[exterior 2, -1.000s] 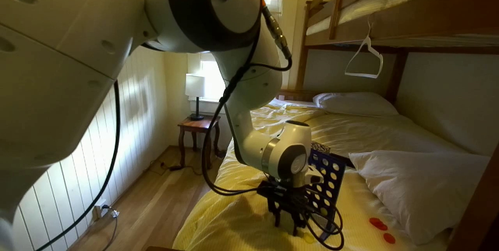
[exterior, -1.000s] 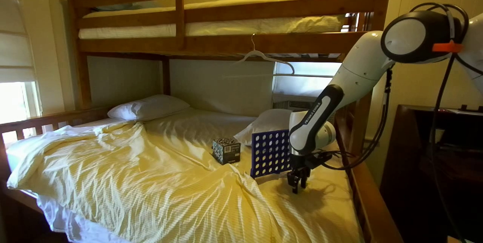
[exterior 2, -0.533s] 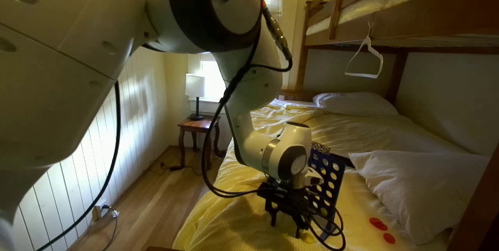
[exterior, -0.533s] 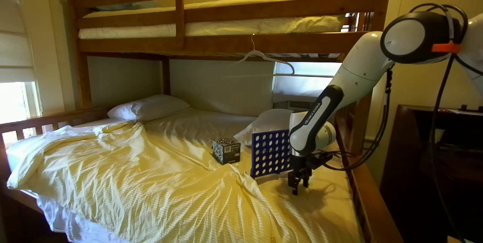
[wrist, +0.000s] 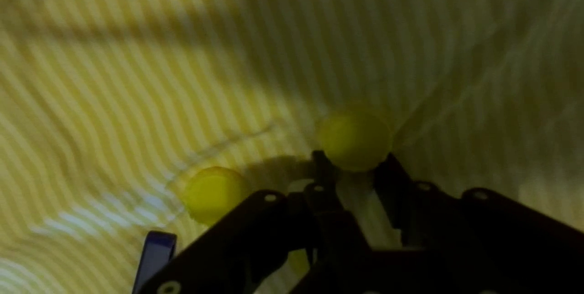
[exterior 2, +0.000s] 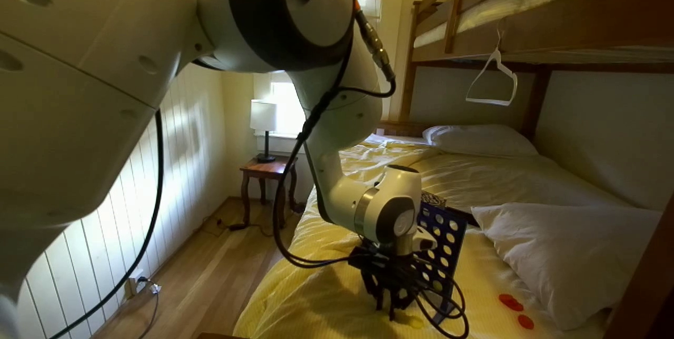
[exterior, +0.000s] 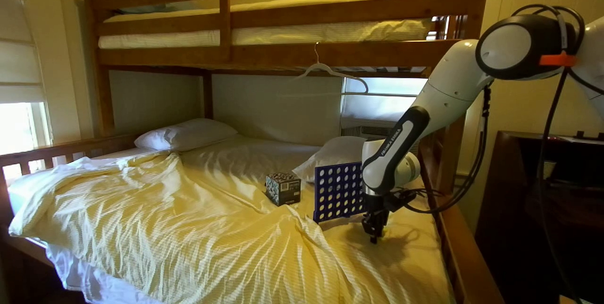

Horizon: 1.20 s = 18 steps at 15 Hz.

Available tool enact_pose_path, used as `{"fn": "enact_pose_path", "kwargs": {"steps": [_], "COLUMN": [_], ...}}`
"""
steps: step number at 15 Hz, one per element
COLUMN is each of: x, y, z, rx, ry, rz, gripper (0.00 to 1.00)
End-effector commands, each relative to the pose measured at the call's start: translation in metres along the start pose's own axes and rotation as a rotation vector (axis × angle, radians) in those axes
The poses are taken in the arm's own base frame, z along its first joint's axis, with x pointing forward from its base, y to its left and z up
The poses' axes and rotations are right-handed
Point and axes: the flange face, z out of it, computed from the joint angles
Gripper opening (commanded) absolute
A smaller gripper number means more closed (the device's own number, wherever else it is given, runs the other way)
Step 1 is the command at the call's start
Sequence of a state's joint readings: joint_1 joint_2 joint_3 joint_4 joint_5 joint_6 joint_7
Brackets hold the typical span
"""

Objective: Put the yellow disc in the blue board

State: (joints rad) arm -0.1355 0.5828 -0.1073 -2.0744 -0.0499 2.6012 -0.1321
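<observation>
Wrist view: black gripper [wrist: 354,162] was closing on yellow disc [wrist: 356,139].
Red discs [exterior 2: 512,303]: showed only in an exterior view.
Edge clearance: upright blue perforated board [exterior: 334,193] stood near gripper.

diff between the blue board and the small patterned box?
Build: the blue board is a flat upright panel with rows of round holes; the patterned box is a compact block.
Look: the board is plain blue, the box dark with speckled faces.
Size: the board looks taller and wider than the box.
Shared: both rest on the yellow bedding.
</observation>
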Motion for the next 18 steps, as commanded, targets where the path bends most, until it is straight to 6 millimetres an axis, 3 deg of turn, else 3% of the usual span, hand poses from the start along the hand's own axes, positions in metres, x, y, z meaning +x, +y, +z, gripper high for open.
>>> {"fn": "enact_pose_path", "kwargs": {"steps": [1, 4, 6, 16, 18], "x": [0.0040, 0.0039, 0.0031, -0.0014, -0.0026], "y": [0.0040, 0.0038, 0.0044, 0.0063, 0.0054], "z": [0.0011, 0.0001, -0.0006, -0.0043, -0.0035], "rx": [0.004, 0.005, 0.004, -0.005, -0.007], "ry": [-0.013, -0.011, -0.009, -0.024, -0.041], "rz": [-0.017, -0.015, -0.014, -0.034, -0.048], "gripper": [0.02, 0.00, 0.27, 0.95, 0.99]}}
